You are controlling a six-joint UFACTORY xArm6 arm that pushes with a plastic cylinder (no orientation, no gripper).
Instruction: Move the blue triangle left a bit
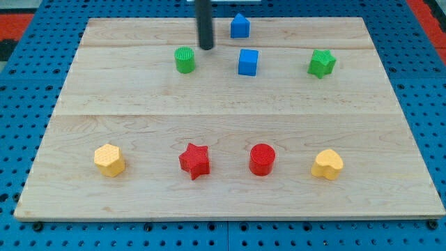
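The blue triangle (240, 26) sits near the view's top edge of the wooden board (230, 118), just right of centre. My tip (207, 47) is on the board to its lower left, a short gap away and not touching it. A blue cube (248, 62) lies below the triangle. A green cylinder (185, 60) lies just left of and below my tip.
A green star (321, 63) is at the upper right. Along the view's bottom stand a yellow hexagon (109, 160), a red star (194, 161), a red cylinder (262, 159) and a yellow heart (327, 164). Blue pegboard (28, 84) surrounds the board.
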